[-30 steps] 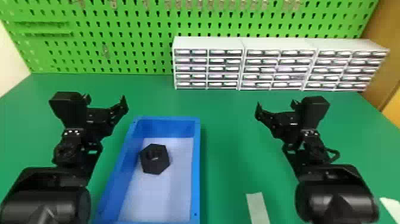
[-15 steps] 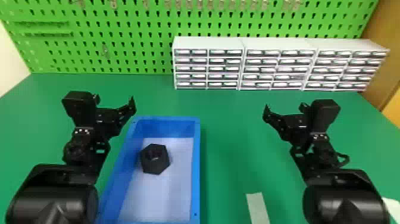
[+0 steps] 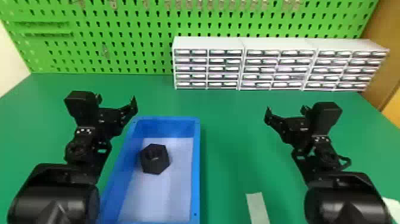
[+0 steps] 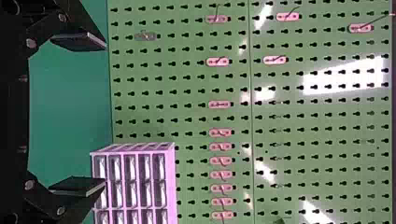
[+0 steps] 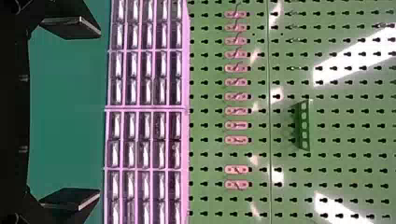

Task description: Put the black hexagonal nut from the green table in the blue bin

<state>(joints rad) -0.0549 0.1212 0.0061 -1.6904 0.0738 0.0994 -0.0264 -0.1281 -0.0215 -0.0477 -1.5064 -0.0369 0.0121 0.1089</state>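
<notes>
In the head view the black hexagonal nut [image 3: 155, 158] lies on the pale floor of the blue bin [image 3: 195, 166], toward its far left part. My left gripper [image 3: 116, 102] stands open beside the bin's far left corner, clear of the nut. On the right side, well apart from the bin, is my right gripper [image 3: 286, 111], also open. The left wrist view has the left gripper [image 4: 103, 114] with its two fingers wide apart and nothing between them. Spread just as wide and holding nothing is the right gripper [image 5: 100, 113] in the right wrist view.
White drawer cabinets [image 3: 208, 68] line the back of the green table [image 3: 238, 125], in front of a green pegboard [image 3: 128, 26]. A pale strip [image 3: 257, 208] lies on the table near the front, right of the bin. A white item [image 3: 392, 208] is at the right front edge.
Both arms have shifted to the right in the head view, the left gripper nearing the bin's far left corner. The nut and the bin have kept their places.
</notes>
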